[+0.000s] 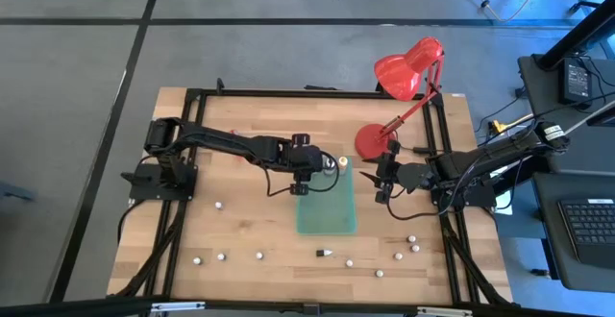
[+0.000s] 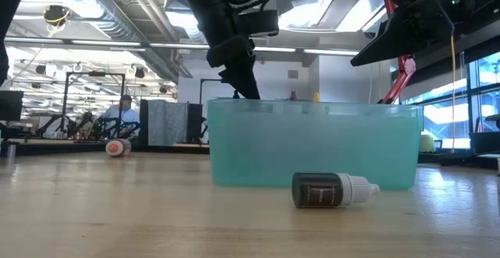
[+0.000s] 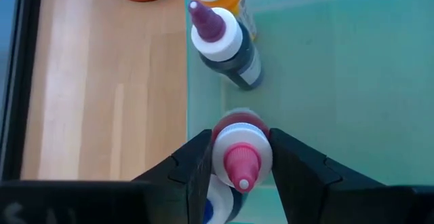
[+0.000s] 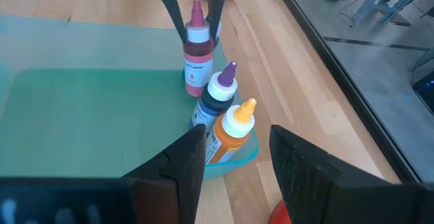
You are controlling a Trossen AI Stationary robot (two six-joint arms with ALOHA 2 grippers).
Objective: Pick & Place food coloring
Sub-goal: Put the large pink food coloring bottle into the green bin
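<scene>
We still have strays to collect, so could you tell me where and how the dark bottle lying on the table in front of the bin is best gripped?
Grip the dark bottle across its round body, coming from above: it lies on its side, clear of the bin.

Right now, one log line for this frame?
left gripper: around pink bottle, upright in green bin | right gripper: open, waiting beside bin

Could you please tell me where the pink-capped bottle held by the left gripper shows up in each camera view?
High view: hidden under the left gripper at the green bin's far edge.
Low view: not visible behind the bin wall.
Left wrist view: pink-capped bottle between the fingers.
Right wrist view: upright in the bin, between the left fingers.
Shared landmark: the purple-capped bottle beside it.
</scene>
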